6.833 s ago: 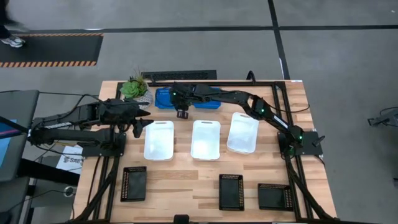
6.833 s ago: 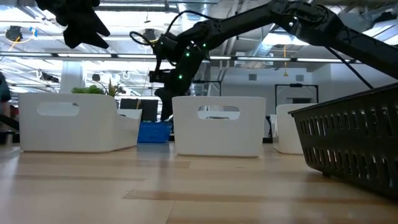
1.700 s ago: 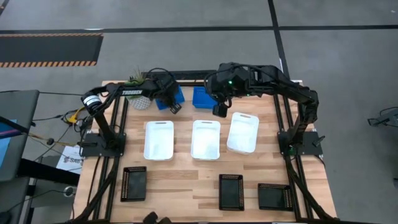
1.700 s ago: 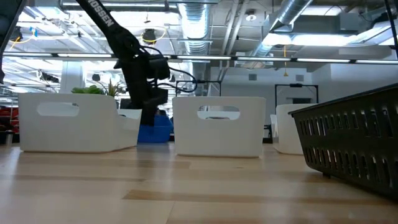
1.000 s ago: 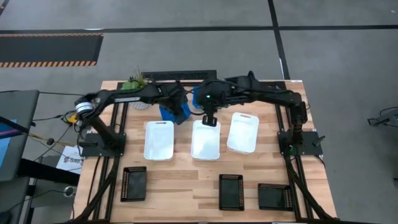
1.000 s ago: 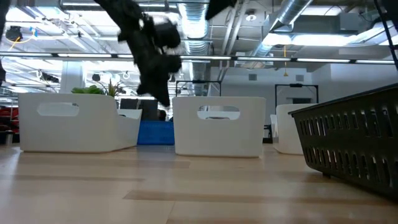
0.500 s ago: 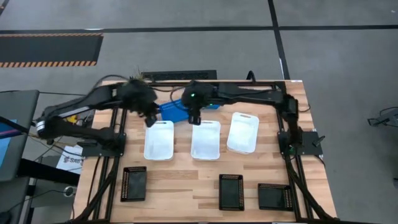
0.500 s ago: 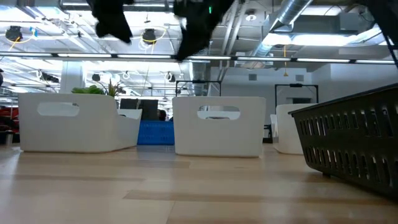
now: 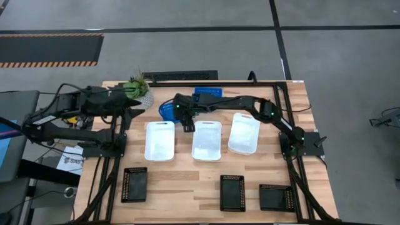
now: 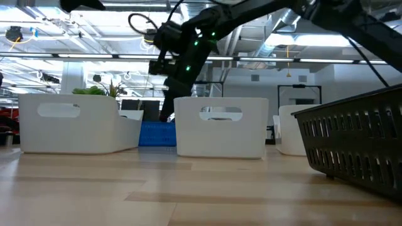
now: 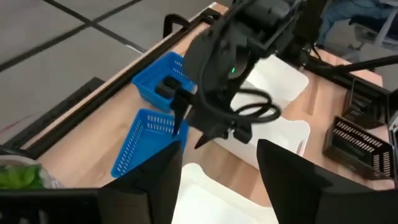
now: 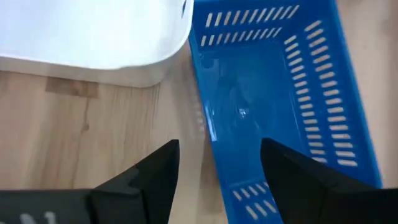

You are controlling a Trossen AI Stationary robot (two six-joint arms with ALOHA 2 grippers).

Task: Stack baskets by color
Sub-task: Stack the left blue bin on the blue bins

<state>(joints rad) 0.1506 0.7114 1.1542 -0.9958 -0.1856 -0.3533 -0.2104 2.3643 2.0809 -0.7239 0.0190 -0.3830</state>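
Observation:
Two blue baskets show in the high view: one lies askew on the table behind the left white basket, another sits at the far edge. Two more white baskets stand in the same row, and black baskets line the near edge. My right gripper hangs open just over the askew blue basket, one finger on each side of its wall, touching nothing I can see. My left gripper is open and empty, raised at the table's left side.
A potted plant stands at the far left corner, beside my left gripper. A dark bar runs along the far edge. Bare wood lies between the white row and the black baskets.
My left gripper has let go of the askew blue basket, risen and drawn back toward the table's left edge. My right gripper has moved level toward the table's near side, to just over that blue basket, which stays on the table.

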